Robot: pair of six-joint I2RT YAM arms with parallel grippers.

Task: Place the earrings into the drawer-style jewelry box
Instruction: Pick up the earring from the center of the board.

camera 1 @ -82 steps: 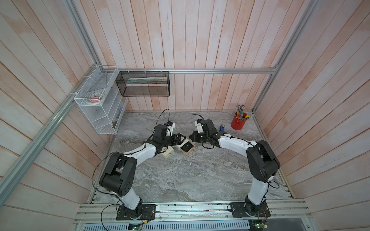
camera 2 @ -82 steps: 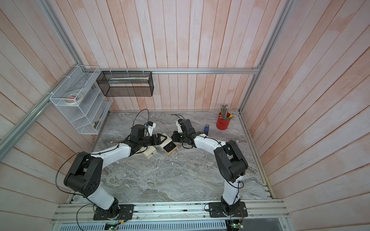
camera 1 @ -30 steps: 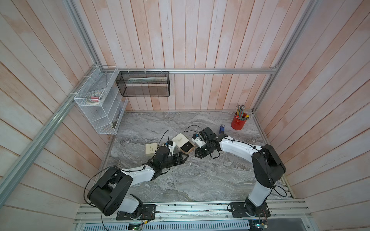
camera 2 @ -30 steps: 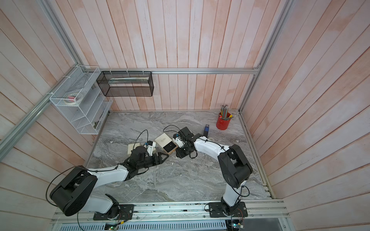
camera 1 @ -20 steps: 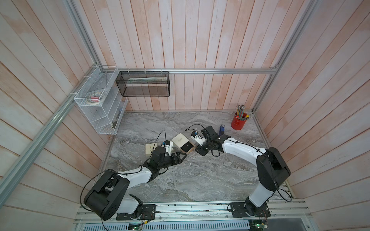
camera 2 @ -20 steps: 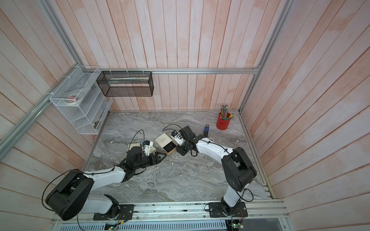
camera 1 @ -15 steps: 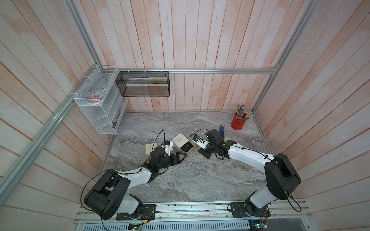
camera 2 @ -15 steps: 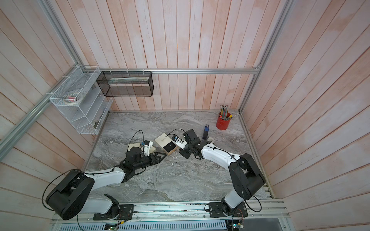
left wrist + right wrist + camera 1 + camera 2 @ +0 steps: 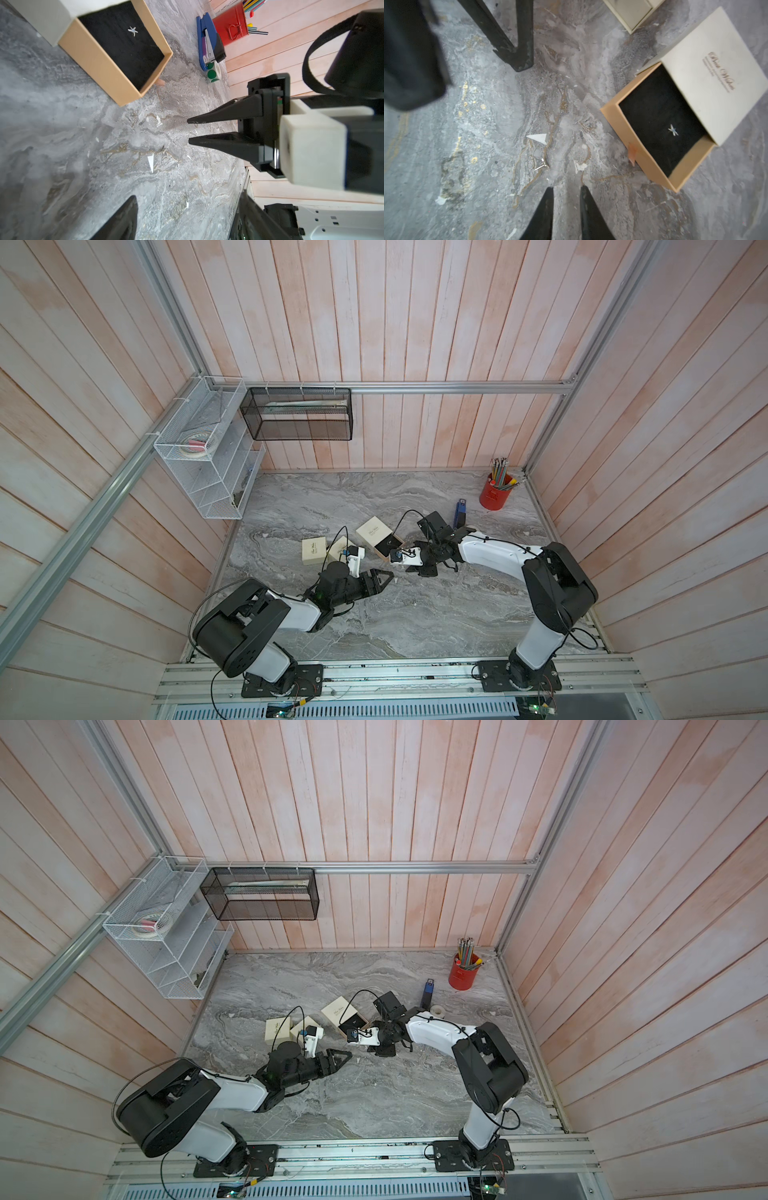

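Hovers the left gripper low over the bench, jaws spread wide, nothing in them. Has two small cream boxes just beyond it. Next along, has the jewelry box, its drawer pulled out of the sleeve, with one star earring lying on the black lining. Shows the other earring loose on the bench, outside the drawer, near a white paper scrap, between the two grippers. Holds the right gripper just short of it, fingers narrowly parted, gripping nothing. Farther right, has a blue stapler and a red pencil cup.
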